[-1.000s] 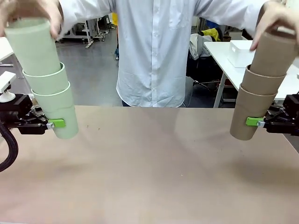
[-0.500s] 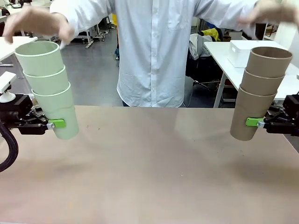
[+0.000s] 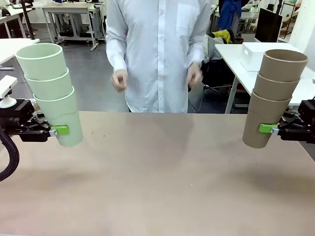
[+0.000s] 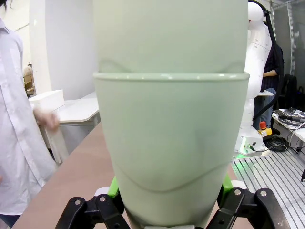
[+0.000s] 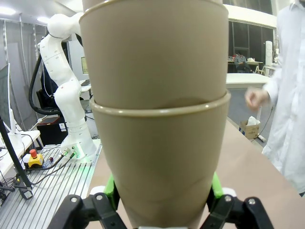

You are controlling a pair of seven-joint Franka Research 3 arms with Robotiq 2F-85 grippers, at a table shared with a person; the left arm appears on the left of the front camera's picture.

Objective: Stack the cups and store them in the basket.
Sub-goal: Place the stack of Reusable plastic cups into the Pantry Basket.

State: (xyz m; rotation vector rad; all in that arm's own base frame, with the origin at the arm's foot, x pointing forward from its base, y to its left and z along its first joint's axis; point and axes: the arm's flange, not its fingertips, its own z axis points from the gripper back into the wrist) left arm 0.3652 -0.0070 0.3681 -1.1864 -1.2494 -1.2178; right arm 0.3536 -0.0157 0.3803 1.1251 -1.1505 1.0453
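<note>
while each stack is clamped at its base, all mouths face up

where the left pincer (image 3: 63, 131) closes its green pads on the lowest cup, three nested mint cups (image 3: 48, 83) rise, matte, smooth and tapered, their rims showing as stepped bands. the right pincer (image 3: 264, 129) clamps the lowest of three tan cups (image 3: 276, 88) the same way. the stacks sit at opposite ends of the plain brown bench (image 3: 162, 177), well apart. beyond its far edge stands a person in a pale shirt (image 3: 157, 49), with white tables and a grey floor behind. each stack's long axis runs near upright, narrow base down, the mint top leaning slightly outward to picture left, the tan to picture right.
</note>
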